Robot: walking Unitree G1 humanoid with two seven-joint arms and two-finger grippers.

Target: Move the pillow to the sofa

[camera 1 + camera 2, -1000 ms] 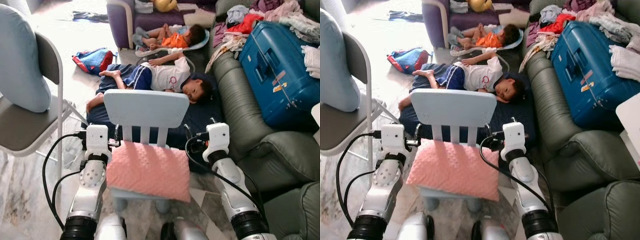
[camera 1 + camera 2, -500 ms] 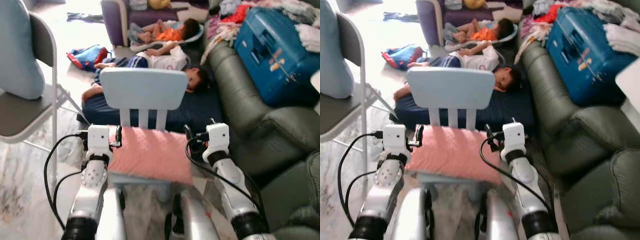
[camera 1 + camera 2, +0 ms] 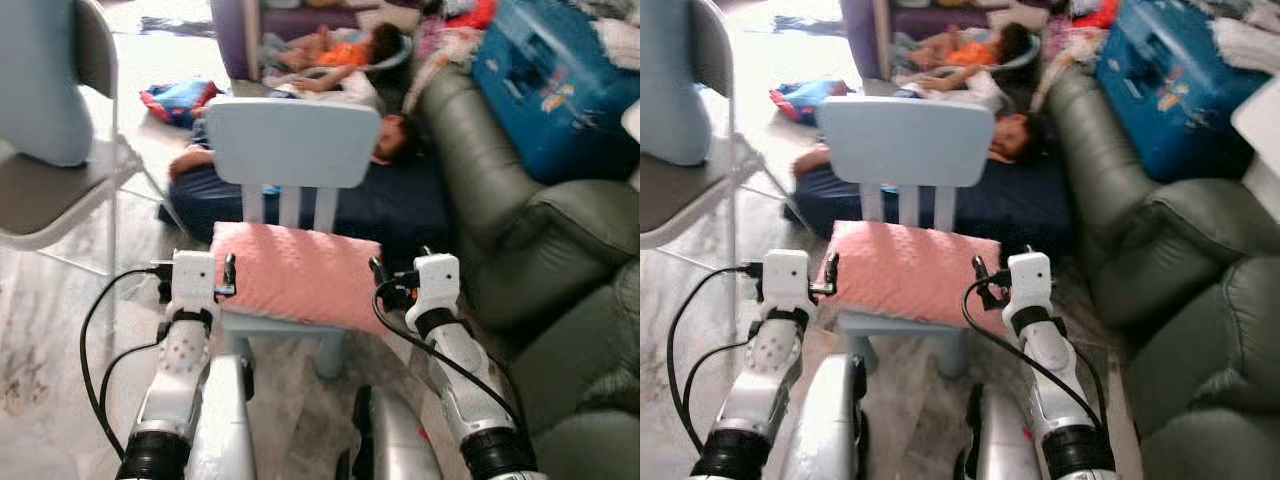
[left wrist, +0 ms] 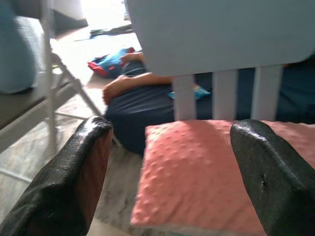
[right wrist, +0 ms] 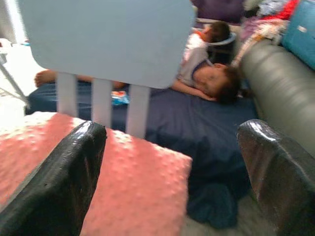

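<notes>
Both tools are spread wide, holding nothing; the left tool sits just beside the pillow's left edge, the right tool just beside its right edge; each wrist view shows a corner of the pillow between the parted black fingers; the pink pillow lies flat on the seat of a small pale blue chair; the grey-green sofa stands well off to the right, with a blue suitcase on it; one child lies on a dark mattress beyond the chair; by my judgement the task is barely begun; gripping, lifting and carrying all remain.
</notes>
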